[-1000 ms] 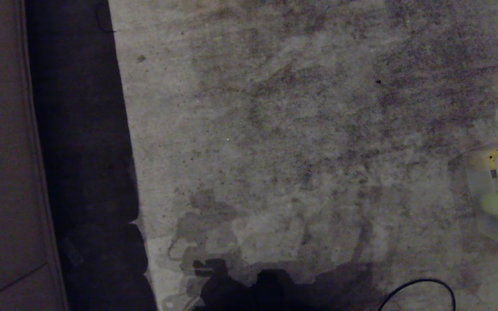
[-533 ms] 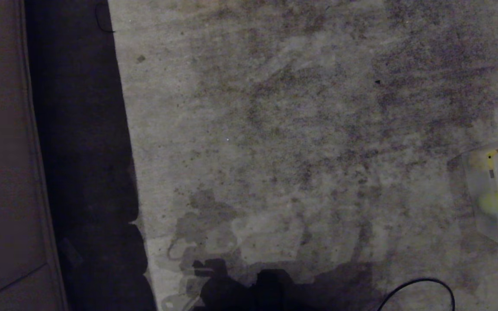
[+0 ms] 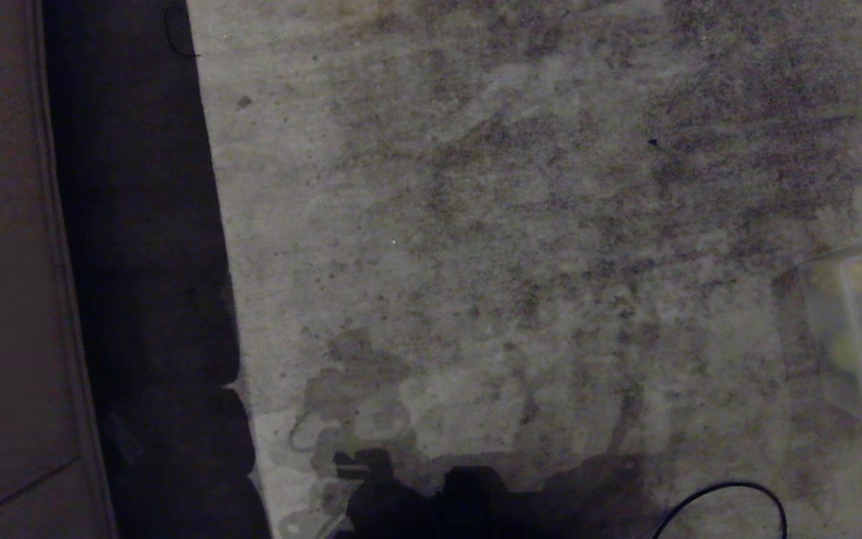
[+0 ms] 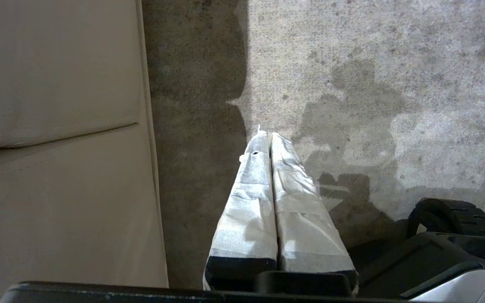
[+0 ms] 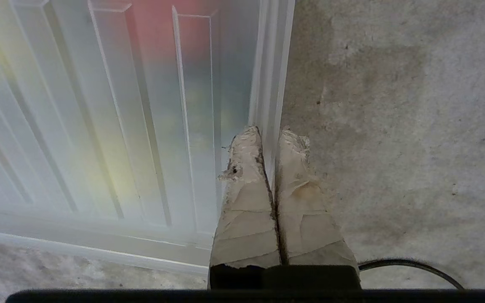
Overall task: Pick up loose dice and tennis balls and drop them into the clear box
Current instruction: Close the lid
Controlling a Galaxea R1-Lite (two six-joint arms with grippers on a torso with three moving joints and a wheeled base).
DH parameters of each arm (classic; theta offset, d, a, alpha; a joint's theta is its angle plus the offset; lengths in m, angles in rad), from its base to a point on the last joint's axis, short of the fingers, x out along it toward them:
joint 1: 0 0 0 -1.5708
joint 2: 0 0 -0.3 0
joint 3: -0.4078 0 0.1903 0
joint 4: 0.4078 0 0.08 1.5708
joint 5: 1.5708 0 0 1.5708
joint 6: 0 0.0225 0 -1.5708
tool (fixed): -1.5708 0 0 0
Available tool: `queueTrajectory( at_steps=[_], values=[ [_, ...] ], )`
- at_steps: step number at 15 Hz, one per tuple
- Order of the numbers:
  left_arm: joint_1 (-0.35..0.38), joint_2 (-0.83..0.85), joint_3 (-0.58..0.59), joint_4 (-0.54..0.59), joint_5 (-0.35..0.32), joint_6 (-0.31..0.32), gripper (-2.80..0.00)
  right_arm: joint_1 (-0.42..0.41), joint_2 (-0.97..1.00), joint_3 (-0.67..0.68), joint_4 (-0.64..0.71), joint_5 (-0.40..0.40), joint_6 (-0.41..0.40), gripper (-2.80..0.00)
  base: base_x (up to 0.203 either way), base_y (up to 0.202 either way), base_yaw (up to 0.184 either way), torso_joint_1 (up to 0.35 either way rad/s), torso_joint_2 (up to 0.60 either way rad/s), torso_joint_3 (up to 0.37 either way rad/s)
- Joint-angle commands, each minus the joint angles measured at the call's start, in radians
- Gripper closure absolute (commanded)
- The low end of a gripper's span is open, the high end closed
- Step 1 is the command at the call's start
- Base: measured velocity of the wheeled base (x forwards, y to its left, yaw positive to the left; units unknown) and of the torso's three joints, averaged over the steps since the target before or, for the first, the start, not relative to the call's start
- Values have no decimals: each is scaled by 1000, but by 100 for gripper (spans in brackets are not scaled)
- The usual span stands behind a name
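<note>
- Head view: the clear box (image 3: 861, 337) sits on the stained concrete floor (image 3: 476, 224) at the right edge, faint yellow-green tennis balls (image 3: 846, 350) blurred inside; a black cable (image 3: 730, 494) curls nearby; neither arm shows.
- Left wrist view: the left pincer (image 4: 270, 136) hangs above the floor beside a beige panel (image 4: 57, 126), taped fingers pressed together, empty.
- Right wrist view: the right pincer (image 5: 272, 139) is clamped on the rim of the ribbed clear lid (image 5: 120, 126).
</note>
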Motion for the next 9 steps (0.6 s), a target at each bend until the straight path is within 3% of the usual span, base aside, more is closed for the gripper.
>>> queueTrajectory(
  at_steps=[1, 9],
  values=[
    [0, 1, 2, 0, 2, 0, 0, 7, -6, 3, -7, 5, 1, -280, 0, 0, 0, 0, 0, 0],
    [0, 2, 2, 0, 0, 0, 0, -25, -22, -9, -7, 6, -47, -280, 0, 0, 0, 0, 0, 0]
  ],
)
